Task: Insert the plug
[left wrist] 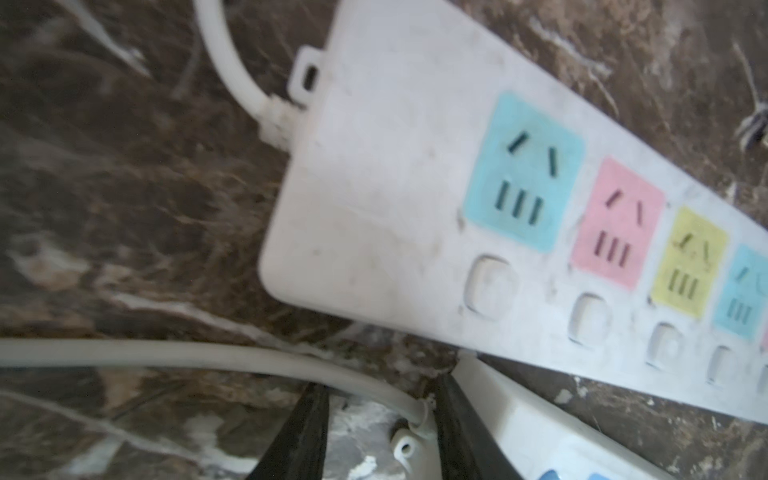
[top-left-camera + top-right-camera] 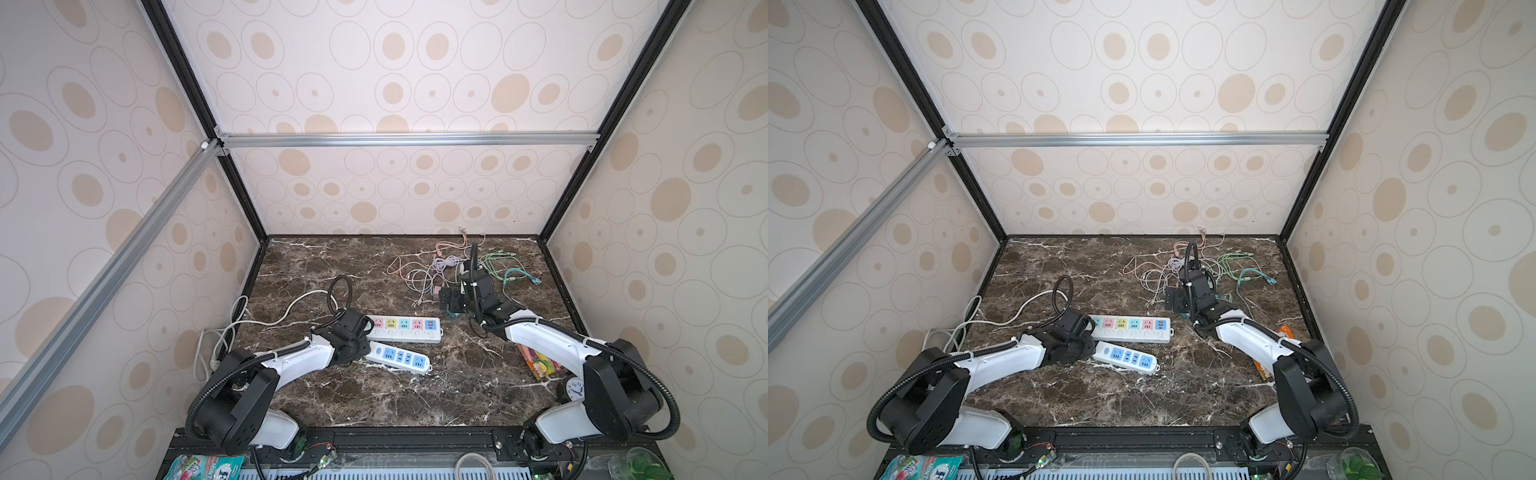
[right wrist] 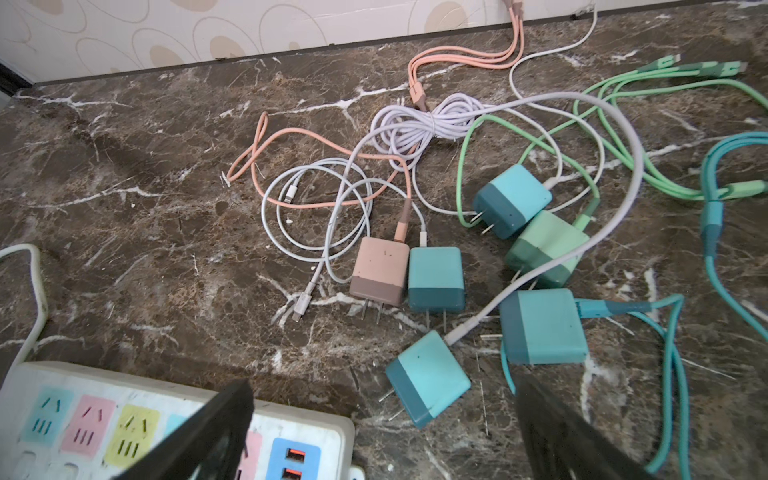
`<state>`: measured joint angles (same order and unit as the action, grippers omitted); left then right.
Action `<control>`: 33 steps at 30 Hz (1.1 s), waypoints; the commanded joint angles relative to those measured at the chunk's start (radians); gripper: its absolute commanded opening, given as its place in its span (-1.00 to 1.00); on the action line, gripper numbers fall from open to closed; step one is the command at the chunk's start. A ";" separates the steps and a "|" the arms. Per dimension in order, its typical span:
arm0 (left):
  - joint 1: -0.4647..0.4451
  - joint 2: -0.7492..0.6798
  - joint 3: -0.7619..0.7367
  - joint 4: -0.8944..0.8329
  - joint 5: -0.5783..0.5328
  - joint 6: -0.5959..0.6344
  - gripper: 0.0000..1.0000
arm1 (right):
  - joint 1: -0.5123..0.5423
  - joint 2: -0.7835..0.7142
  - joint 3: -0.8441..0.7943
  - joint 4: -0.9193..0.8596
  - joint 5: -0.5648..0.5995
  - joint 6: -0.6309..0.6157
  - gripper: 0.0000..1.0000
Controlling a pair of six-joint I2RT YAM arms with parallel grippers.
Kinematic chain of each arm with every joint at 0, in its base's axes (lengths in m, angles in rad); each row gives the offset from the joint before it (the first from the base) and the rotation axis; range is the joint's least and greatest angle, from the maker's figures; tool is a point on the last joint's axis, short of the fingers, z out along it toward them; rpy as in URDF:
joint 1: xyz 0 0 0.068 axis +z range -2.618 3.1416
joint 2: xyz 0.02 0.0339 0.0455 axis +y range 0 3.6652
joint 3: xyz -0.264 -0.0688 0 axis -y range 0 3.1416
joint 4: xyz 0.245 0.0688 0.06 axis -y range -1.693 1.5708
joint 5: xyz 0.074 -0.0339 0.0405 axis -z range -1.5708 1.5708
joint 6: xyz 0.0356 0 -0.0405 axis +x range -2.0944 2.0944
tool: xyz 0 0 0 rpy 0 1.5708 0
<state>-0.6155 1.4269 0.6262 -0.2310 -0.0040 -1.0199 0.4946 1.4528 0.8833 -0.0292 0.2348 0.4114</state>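
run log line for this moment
left pincer: open, astride white cord | right pincer: open, empty, by teal charger | pastel strip: no plug in

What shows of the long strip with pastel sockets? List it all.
The long strip is white, scuffed plastic, lying flat on the marble table. Its top carries five pastel sockets, blue, pink, yellow, blue, pink, then a blue block with orange USB ports, and a button under each socket. All sockets are empty. A white cord leaves one end beside a small hanging tab. The short strip lies close by; contact is unclear.
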 commanded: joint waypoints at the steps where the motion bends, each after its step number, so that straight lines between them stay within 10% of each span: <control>1: -0.063 0.051 -0.045 -0.122 0.070 -0.094 -0.18 | 0.006 -0.040 -0.026 0.019 0.119 0.084 0.99; 19: -0.286 -0.135 -0.082 -0.302 -0.010 -0.323 -0.20 | -0.001 -0.131 -0.125 0.150 0.185 -0.142 0.99; 33: -0.285 -0.208 0.120 -0.232 -0.171 -0.052 0.32 | -0.018 -0.136 -0.097 0.090 0.104 -0.157 0.99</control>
<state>-0.8944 1.2369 0.6930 -0.5003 -0.1169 -1.1671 0.4892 1.3350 0.7464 0.1318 0.3664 0.2752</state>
